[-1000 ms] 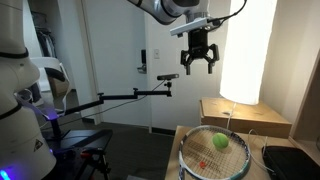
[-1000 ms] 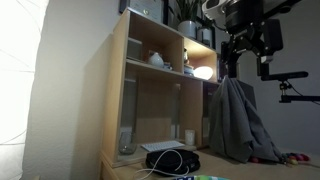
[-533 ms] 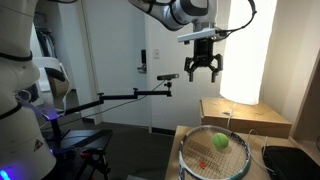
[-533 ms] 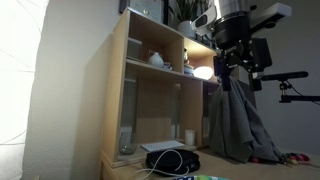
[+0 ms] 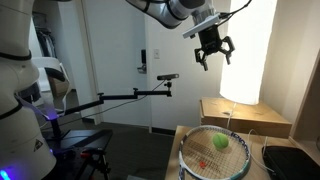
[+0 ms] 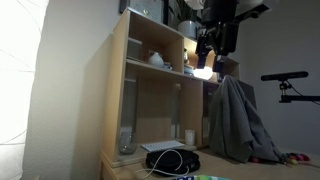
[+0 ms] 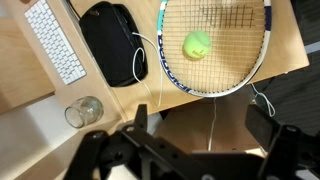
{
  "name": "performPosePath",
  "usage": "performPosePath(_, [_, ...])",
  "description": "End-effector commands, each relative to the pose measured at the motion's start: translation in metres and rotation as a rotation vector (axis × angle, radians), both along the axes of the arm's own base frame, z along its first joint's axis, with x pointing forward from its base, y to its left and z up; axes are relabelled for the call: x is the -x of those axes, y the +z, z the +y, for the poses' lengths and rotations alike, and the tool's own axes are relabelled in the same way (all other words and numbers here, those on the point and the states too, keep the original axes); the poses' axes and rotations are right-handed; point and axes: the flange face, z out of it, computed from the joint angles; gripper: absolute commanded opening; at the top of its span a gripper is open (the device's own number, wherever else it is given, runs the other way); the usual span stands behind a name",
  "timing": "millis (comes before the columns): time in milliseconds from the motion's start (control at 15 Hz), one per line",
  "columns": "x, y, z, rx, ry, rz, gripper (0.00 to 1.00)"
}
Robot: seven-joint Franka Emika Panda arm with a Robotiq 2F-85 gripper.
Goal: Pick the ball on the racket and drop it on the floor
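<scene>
The yellow-green ball [image 5: 220, 142] lies on the strings of the racket [image 5: 205, 158], which rests on a wooden table. In the wrist view the ball [image 7: 196, 44] sits near the middle of the racket head [image 7: 235, 45]. My gripper [image 5: 213, 48] hangs high in the air above the table, well clear of the ball, open and empty. It also shows in an exterior view [image 6: 215, 40] in front of the shelf. In the wrist view its fingers [image 7: 205, 135] are spread wide with nothing between them. A strip of dark floor [image 7: 295, 95] shows past the table edge.
On the table [image 7: 30, 100] lie a white keyboard [image 7: 55, 40], a black case [image 7: 110, 40] and a glass [image 7: 85, 112]. A wooden box [image 5: 245, 115] stands behind the racket. A camera boom [image 5: 130, 95], a wooden shelf [image 6: 160, 90] and grey cloth [image 6: 235, 125] are nearby.
The gripper dipped slightly, then rose and shifted sideways toward the bright lamp, turning at the wrist. It stays open. The ball and racket have not moved.
</scene>
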Motion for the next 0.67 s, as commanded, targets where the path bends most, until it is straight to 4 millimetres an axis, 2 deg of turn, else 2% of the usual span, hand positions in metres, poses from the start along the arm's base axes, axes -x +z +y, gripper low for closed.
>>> performPosePath(0, [0.0029,0.0059,0.0025,-0.001,0.0,-0.012,1.0])
performPosePath(600, [0.007,0.0063,0.0011,0.004,-0.003,-0.016,1.0])
